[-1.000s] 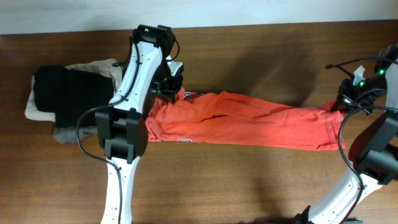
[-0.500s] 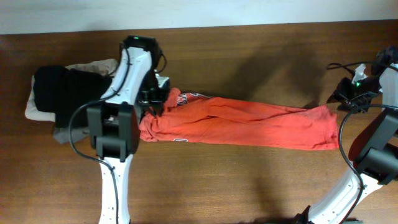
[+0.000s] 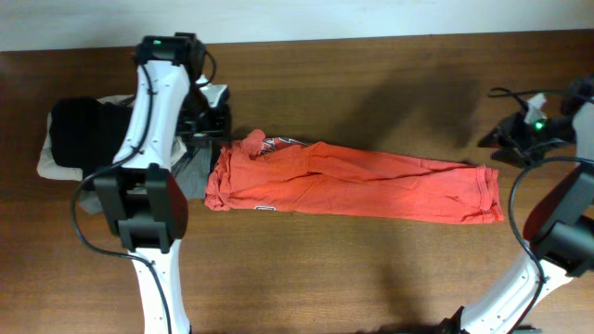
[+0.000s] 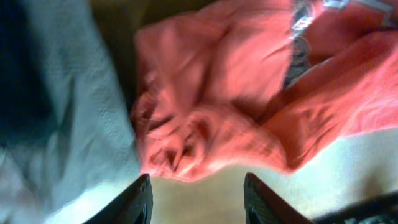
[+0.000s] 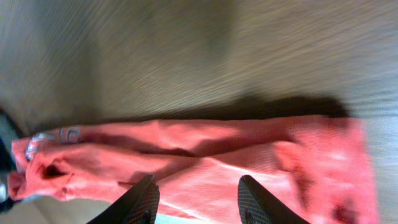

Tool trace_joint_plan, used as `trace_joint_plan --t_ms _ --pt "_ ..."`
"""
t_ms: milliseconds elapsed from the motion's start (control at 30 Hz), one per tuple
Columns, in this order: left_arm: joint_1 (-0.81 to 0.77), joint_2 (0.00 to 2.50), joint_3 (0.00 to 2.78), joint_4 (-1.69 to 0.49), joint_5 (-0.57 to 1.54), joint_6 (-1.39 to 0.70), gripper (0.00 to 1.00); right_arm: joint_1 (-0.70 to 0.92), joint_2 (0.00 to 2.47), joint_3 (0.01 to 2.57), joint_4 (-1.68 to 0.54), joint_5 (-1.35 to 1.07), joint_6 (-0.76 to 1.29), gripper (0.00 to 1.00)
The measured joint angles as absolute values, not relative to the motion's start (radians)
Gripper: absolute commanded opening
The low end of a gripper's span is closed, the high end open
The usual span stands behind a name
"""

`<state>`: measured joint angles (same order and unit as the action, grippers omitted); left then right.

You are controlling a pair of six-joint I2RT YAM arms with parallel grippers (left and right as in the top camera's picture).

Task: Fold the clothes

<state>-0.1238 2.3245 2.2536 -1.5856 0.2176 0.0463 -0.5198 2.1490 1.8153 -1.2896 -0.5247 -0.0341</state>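
Wooden table (image 3: 371,269) bears your red-orange T-shirt (image 3: 353,181), stretched long. Left gripper (image 4: 197,186) hangs released at its lettered end. Right gripper (image 5: 196,190) is released too, just beyond the opposite end.

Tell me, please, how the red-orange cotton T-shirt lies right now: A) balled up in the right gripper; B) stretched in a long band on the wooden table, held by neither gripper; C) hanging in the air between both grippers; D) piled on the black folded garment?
B: the red-orange cotton T-shirt rests as a long band on the wooden table, and the left gripper and right gripper both stand open, gripping nothing.
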Motion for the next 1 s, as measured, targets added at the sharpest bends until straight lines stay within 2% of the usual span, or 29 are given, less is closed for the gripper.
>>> trace_joint_plan --t_ms 233,267,333,400,533,833,1000 --pt "-0.248 2.325 2.254 -1.384 0.229 0.067 0.25 -0.426 2.149 1.815 -1.314 -0.537 -0.052 0.46" --pt "-0.266 2.325 2.254 -1.367 0.23 0.072 0.24 -0.419 2.149 1.815 -1.321 -0.527 -0.049 0.5" --pt "-0.303 2.325 2.254 -1.345 0.232 0.079 0.23 -0.41 2.149 1.813 -1.323 -0.493 -0.034 0.66" --pt "-0.339 2.325 2.254 -1.345 0.233 0.091 0.24 -0.411 2.149 1.803 -1.303 -0.467 -0.023 0.79" --pt "-0.396 2.325 2.253 -1.345 0.233 0.119 0.24 -0.458 2.149 1.779 -1.281 -0.441 -0.02 0.91" --pt "-0.427 2.329 2.234 -1.356 0.232 0.139 0.24 -0.657 2.157 1.778 -1.274 -0.447 -0.104 0.94" --pt "-0.425 2.329 2.234 -1.37 0.232 0.139 0.24 -0.684 2.244 1.778 -1.28 -0.463 -0.157 0.94"
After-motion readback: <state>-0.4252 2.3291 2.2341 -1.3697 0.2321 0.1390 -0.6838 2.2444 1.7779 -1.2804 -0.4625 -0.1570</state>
